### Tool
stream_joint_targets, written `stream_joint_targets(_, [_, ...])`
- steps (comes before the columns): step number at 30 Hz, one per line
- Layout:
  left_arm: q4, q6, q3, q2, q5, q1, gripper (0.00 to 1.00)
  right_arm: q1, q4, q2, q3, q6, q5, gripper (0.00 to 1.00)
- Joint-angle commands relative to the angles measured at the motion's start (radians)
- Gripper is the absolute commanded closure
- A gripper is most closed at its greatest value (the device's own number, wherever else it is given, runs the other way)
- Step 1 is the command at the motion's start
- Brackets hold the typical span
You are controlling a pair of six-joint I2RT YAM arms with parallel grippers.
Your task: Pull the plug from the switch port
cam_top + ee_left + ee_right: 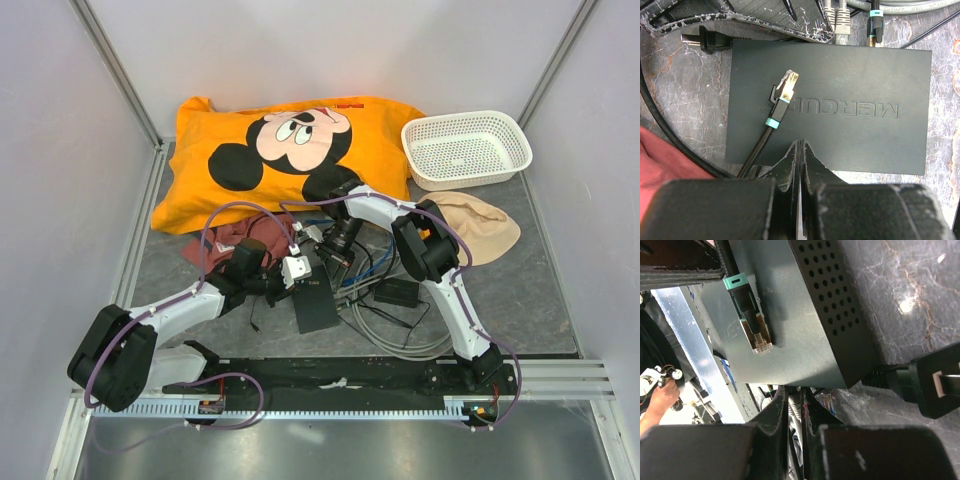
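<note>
1. We find the plug lying loose on top of the switch, out of any port.
2. Its long axis runs slightly diagonal, tip towards the edge where other cables enter (its braided cable trails towards the left pincer).
3. Left pincer: pressed together, empty.
4. Right pincer: a narrow slit; any grip, we cannot tell.

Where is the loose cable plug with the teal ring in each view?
Top external: too small to see.
Left wrist: loose plug left of centre, on the lid.
Right wrist: loose plug upper left, on the lid.
Shared landmark: the dark grey switch box.
</note>
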Motion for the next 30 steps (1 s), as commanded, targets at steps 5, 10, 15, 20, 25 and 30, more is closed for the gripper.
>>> stream_joint_targets(5, [-0.133,0.024,-0.038,0.037,-0.072,0.007,0.99,-0.021,0.027,0.019,-0.074,-0.038,0.290,1.00])
stream_joint_targets(10, [-0.133,0.024,-0.036,0.038,-0.072,0.007,0.98,-0.033,0.027,0.024,-0.087,-0.080,0.278,1.00])
stream_joint_targets(15, [-0.135,0.024,-0.035,0.044,-0.072,0.007,0.99,-0.058,0.030,0.025,-0.090,-0.132,0.269,1.00])
stream_joint_targets(20, [-0.135,0.022,-0.032,0.050,-0.072,0.007,0.98,-0.072,0.027,0.034,-0.082,-0.158,0.260,1.00])
stream_joint_targets(25, [-0.135,0.025,-0.029,0.058,-0.072,0.007,0.99,-0.072,0.015,0.048,-0.059,-0.166,0.264,1.00])
stream_joint_targets(30, [-0.135,0.024,-0.024,0.061,-0.072,0.007,0.99,-0.072,0.012,0.048,-0.055,-0.170,0.273,1.00])
